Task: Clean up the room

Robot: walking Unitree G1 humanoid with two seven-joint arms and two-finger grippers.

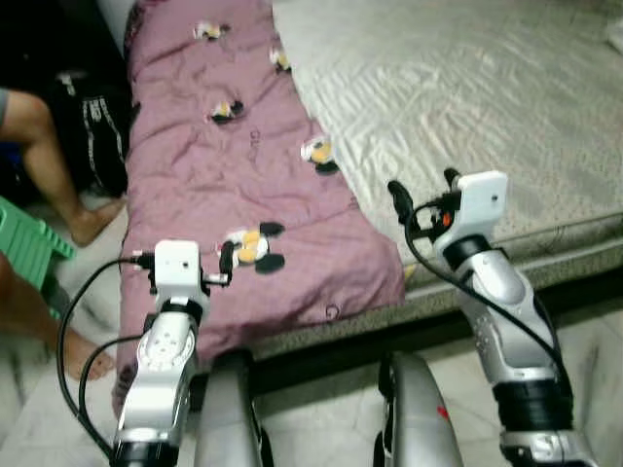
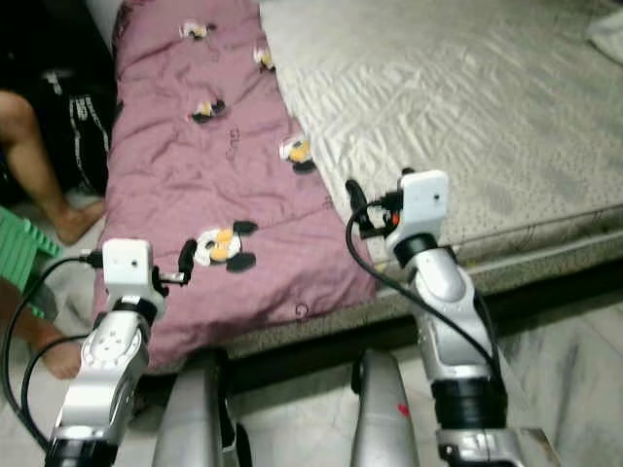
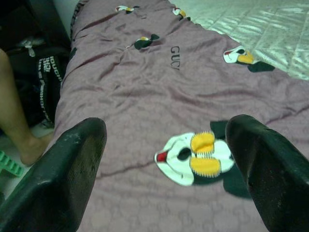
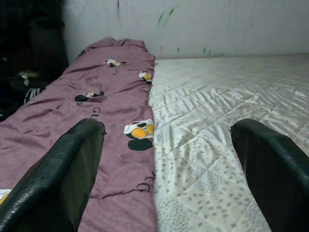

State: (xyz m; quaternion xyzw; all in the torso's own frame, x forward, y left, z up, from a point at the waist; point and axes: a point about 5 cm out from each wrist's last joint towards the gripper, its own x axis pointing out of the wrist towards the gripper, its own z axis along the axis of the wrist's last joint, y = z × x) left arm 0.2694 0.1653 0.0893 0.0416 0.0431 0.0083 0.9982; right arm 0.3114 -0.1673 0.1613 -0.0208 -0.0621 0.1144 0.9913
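A mauve blanket (image 1: 214, 146) printed with cartoon mouse faces lies lengthwise along the left side of a bed and hangs over its near end. The rest of the bed is a pale quilted mattress (image 1: 467, 88). My left gripper (image 1: 181, 255) hovers open above the blanket's near end, beside a mouse print (image 3: 193, 157), with nothing between its fingers (image 3: 72, 169). Also open and holding nothing, my right gripper (image 1: 422, 185) sits over the mattress just past the blanket's right edge (image 4: 147, 145).
A person's bare leg (image 1: 49, 156) and foot (image 1: 83, 355) are on the floor left of the bed. A green stool (image 1: 29, 243) and a black bag (image 1: 92, 126) are there too. A white item (image 1: 613, 34) lies at the mattress's far right.
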